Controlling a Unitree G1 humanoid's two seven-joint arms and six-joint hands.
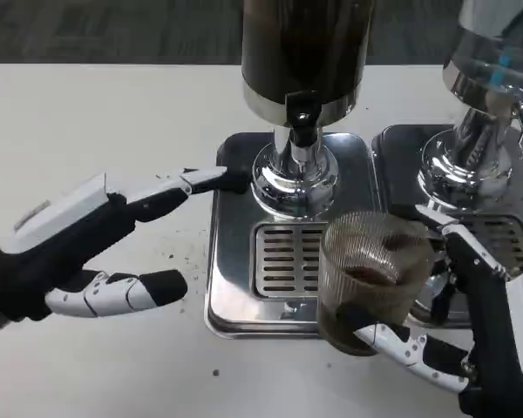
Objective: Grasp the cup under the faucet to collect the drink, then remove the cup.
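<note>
right hand (471,340) holds ribbed cup (372,277) at drip tray (235,261) front-right corner | drink inside (dark) | keep upright, withdraw level | left hand (96,244) spread, empty

Cup (373,277): clear ribbed glass or plastic. Drip tray (235,252): brushed metal with a slotted grille. Dispenser base (294,178): polished, mirror-like chrome. Table (96,113): matt white. Hand shells looked like smooth plastic.

A second shiny chrome dispenser with a clear vessel (484,104) stands near the white table's (96,113) far right edge, on what seems a dark steel drip tray (401,165).
</note>
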